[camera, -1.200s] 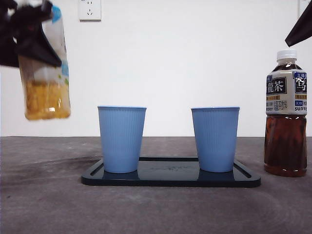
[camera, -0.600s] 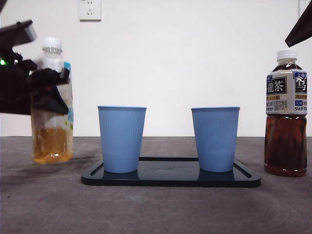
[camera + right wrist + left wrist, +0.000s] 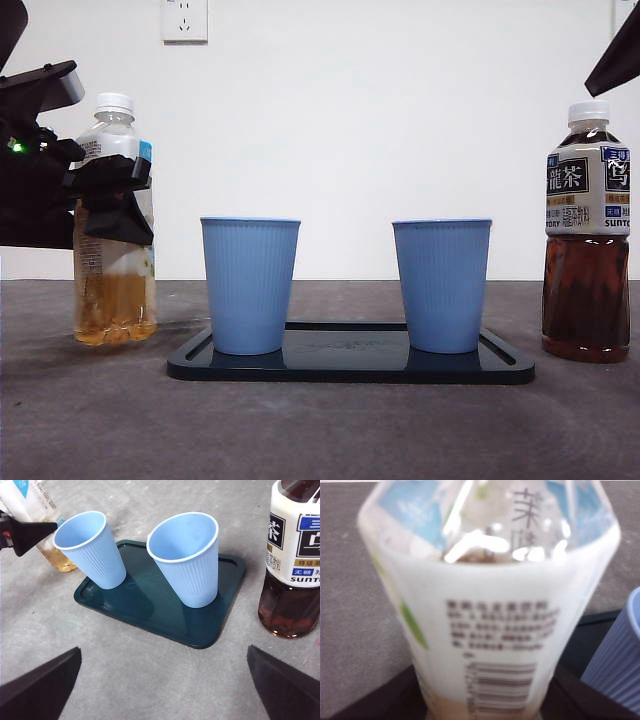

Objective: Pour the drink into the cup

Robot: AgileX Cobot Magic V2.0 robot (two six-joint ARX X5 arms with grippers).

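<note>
So: left end effector (image 3: 108, 195) is clamped on the clear plastic bottle (image 3: 113, 225) at label height, black jaws pinching its upper body from both sides. Bottle is upright, white cap on, pale amber drink filling roughly the lower third, its base at or just above the grey matte desk (image 3: 320, 430); can't tell if it touches. It sits just beside the dark tray's (image 3: 350, 368) left end. Left wrist view is filled by the bottle's glossy white label with a barcode, blurred.

Tray is a flat dark rectangle with rounded corners and a raised lip. Two light-blue ribbed tapered cups stand on it, apart: left cup (image 3: 249, 285) nearest the held bottle, right cup (image 3: 441, 285) toward the other end. Both look empty in the right wrist view.

Dark tea bottle (image 3: 587, 235), white cap, printed label, stands on the desk right of the tray.

Right end effector (image 3: 165, 680) hangs above, jaws spread wide, holding nothing.
</note>
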